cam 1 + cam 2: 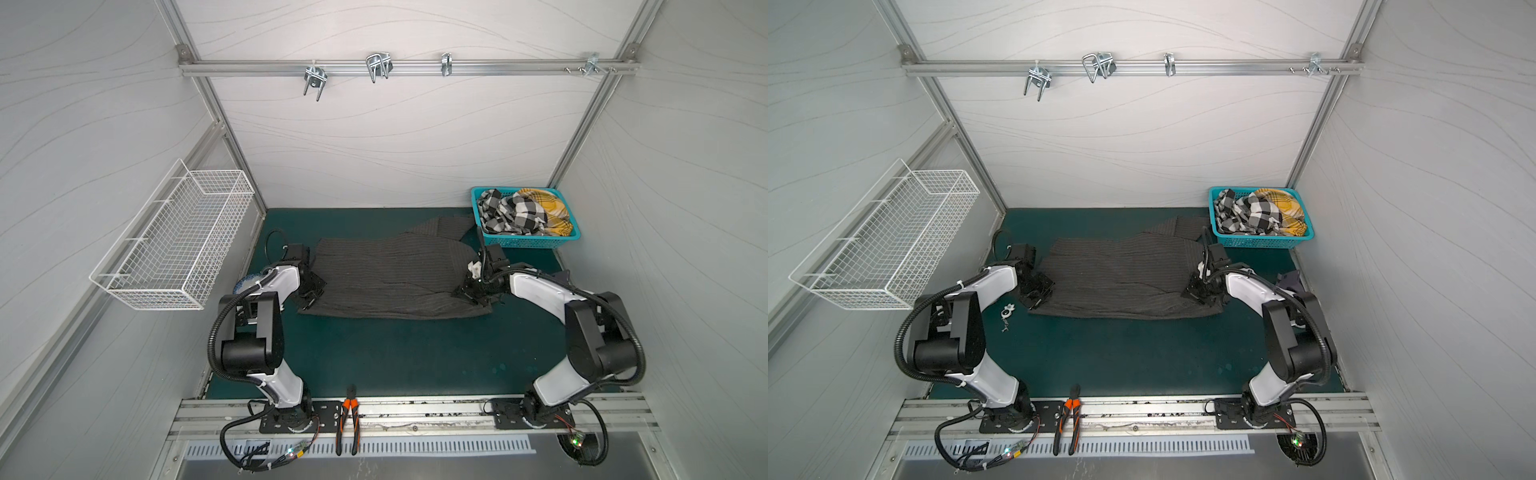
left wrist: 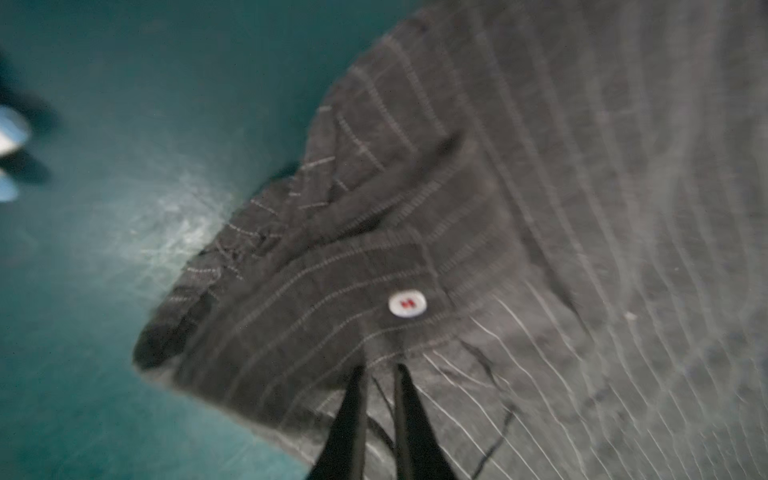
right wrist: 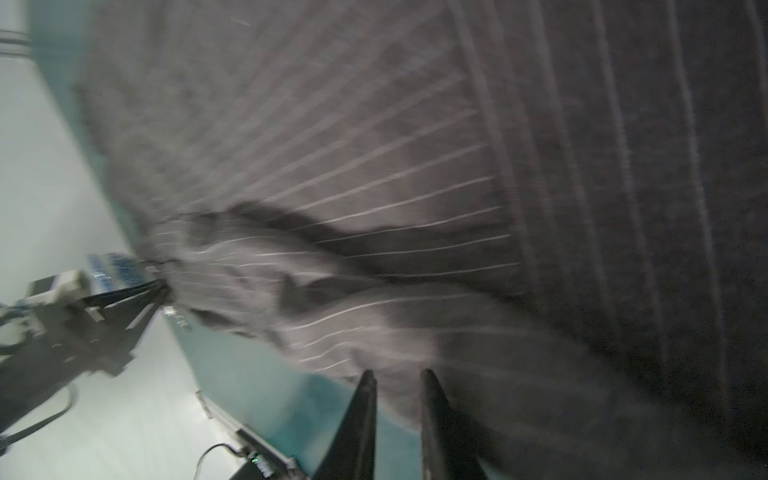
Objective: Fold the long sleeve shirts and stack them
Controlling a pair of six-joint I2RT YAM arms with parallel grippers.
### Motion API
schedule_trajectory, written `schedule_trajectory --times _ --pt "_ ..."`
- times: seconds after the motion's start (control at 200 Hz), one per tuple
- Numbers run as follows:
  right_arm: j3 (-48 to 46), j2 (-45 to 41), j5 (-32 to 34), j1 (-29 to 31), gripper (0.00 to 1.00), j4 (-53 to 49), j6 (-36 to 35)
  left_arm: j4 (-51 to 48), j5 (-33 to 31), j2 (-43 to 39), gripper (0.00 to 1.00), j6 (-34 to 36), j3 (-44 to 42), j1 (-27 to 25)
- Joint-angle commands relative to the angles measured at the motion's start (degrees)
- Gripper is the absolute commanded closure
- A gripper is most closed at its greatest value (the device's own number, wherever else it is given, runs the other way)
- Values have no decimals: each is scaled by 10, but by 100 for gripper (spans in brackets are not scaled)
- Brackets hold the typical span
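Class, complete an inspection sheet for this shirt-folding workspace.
Surface: dark green mat.
Job's things: striped grey shirt spread across the mat.
Clutter: orange-handled pliers on front rail; small white trinket on the mat; blue basket of checked clothes.
Grippers: left gripper and right gripper at shirt's opposite ends, jaws narrow; grip unclear.
Cables: black conduits loop along both arms.
Surroundings: white wire basket on left wall; metal hooks on rear rail.

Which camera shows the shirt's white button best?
Left wrist view: the white button is close and clear. In both top views the shirt shows, button too small; right wrist shows only blurred stripes.
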Motion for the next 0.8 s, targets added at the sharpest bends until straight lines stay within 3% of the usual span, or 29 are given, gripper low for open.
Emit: schedule_trajectory --times 0.0,0.265,0.435,0.63,0.685,0.795 --pt "-21 17 24 -3 82 -40 -17 4 -3 6 90 -13 -4 2" --pt "-99 4 9 -18 81 -51 -6 -22 -30 -8 95 4 -55 8" --pt "-144 -28 -11 -17 81 -63 -3 -34 -29 -75 96 11 -109 8" --pt "-207 -88 -32 -7 81 -81 -2 -66 -24 -124 96 36 -109 7" --pt "-212 -116 -31 -2 81 -99 -4 -70 -15 -146 92 39 -109 2" --pt "-180 -188 -23 -2 75 -143 -18 -63 0 -193 69 56 -74 -16"
